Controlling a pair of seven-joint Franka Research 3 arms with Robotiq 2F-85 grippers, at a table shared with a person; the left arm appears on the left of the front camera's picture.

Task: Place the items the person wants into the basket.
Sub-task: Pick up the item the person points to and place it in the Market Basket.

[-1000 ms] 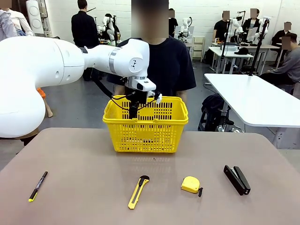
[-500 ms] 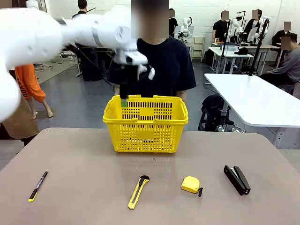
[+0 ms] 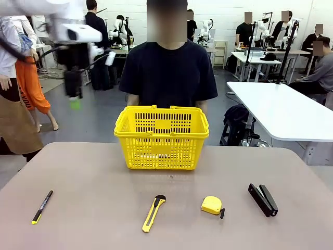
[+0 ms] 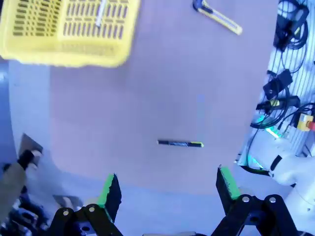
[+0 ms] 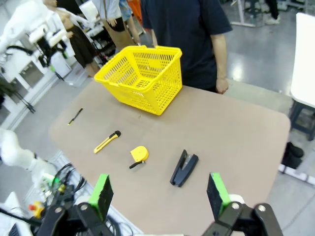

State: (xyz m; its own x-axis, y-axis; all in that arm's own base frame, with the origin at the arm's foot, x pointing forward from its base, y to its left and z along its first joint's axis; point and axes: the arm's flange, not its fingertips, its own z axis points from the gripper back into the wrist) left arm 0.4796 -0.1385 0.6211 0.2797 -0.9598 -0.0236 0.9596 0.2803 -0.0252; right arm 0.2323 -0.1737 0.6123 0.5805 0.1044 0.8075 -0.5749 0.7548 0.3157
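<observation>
1. The basket (image 3: 161, 136), bright yellow plastic with grid-perforated walls and rim handles, stands at the far edge of the table (image 3: 104, 172), just in front of the person (image 3: 171, 67) in the dark T-shirt.
2. The left gripper (image 3: 74, 99) hangs high off the basket's left side, blurred. The left wrist view shows its green-padded fingers (image 4: 110, 189) spread wide with nothing between them.
3. The right gripper (image 5: 160, 192) hovers well above the table's near edge, its pads likewise apart and empty.
4. A pale stick shape inside the basket, seen from the left wrist, is too blurred to name; the marker lies on the table.
5. The black wedge-shaped stapler (image 3: 263, 199) and the rounded yellow tape measure (image 3: 211, 205) lie on the matte tan top, well apart from the basket. The job looks partway done, between pickups.
6. The next move likely calls for a descent onto 1 of these 2, with the fingers set across its narrow width. The smooth, hard casings could slip.
</observation>
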